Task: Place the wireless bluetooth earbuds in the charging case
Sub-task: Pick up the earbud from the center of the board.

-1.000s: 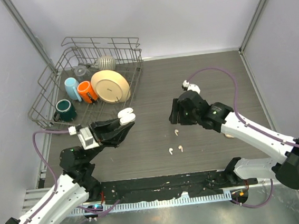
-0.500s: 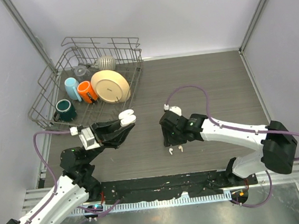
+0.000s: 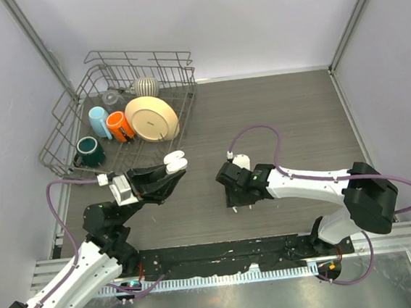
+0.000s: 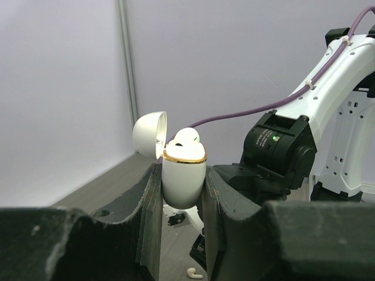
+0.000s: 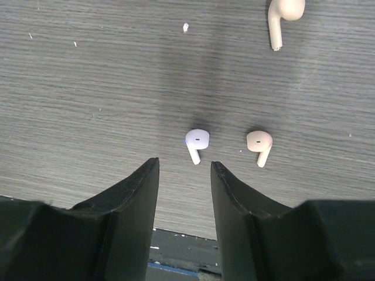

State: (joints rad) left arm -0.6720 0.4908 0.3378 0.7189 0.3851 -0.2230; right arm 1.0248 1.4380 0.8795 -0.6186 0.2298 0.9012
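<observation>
The desk [image 3: 289, 117] is dark grey wood-grain board, closed in by pale walls [image 3: 251, 18] with metal posts at the far corners. A wire dish rack [image 3: 62, 142] fills the far left corner, holding cups [image 3: 119, 126] and a cream plate [image 3: 151, 118].

Three earbuds [image 5: 196, 140] lie loose on the bare desk, near the middle of its near edge. The right tool [image 5: 184, 168] hangs low over them, its fingers apart and gripping nothing. The white one lies just ahead of the gap, stem pointing into it, touching neither finger. A second earbud [image 5: 259, 143] lies just beside it, and a third earbud [image 5: 284, 12] lies farther off.

The left tool [image 4: 183, 175] is raised above the desk, left of the middle, clamped on the white charging case [image 4: 184, 170]. The case stands upright with its lid [image 4: 149, 133] tipped open (a fourth earbud [image 4: 187, 137] pokes out of the top).
</observation>
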